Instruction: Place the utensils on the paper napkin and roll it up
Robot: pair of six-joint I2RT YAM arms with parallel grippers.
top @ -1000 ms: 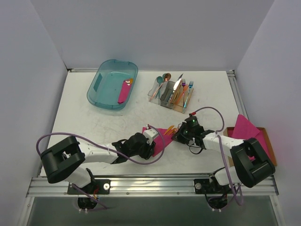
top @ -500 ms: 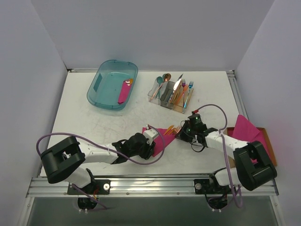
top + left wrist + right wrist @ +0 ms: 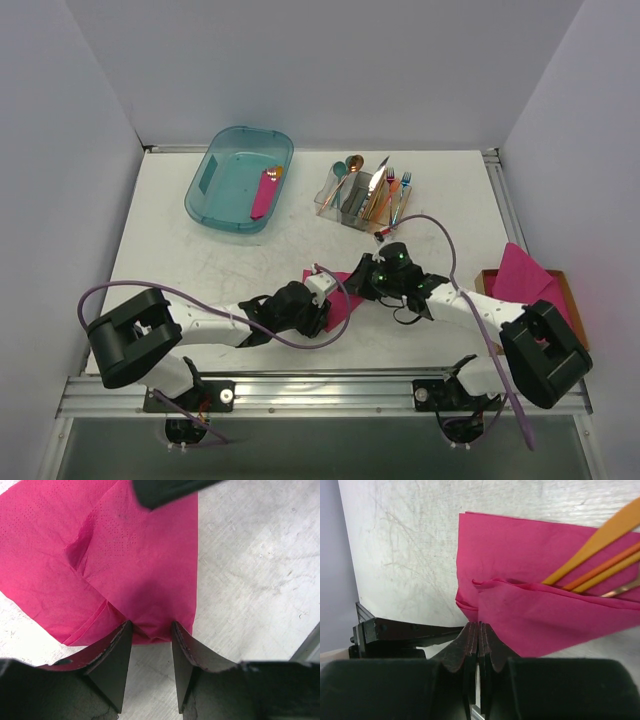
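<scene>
Right gripper point(image 3: 479, 625) shifted left onto paper napkin point(image 3: 530, 555) at table point(image 3: 200, 260) front-centre, jaws pressed together on flap covering orange utensils point(image 3: 600, 562). Left gripper point(image 3: 151, 627) unmoved, jaws slightly apart, straddling napkin edge.

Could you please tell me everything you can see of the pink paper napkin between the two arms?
The paper napkin is thin, bright magenta, dotted with embossing and creased. It lies on the white table, one flap folded over the orange utensils, whose ends stick out. The right fingers look shut on the flap's corner; the left fingers straddle its near edge, apart.
</scene>
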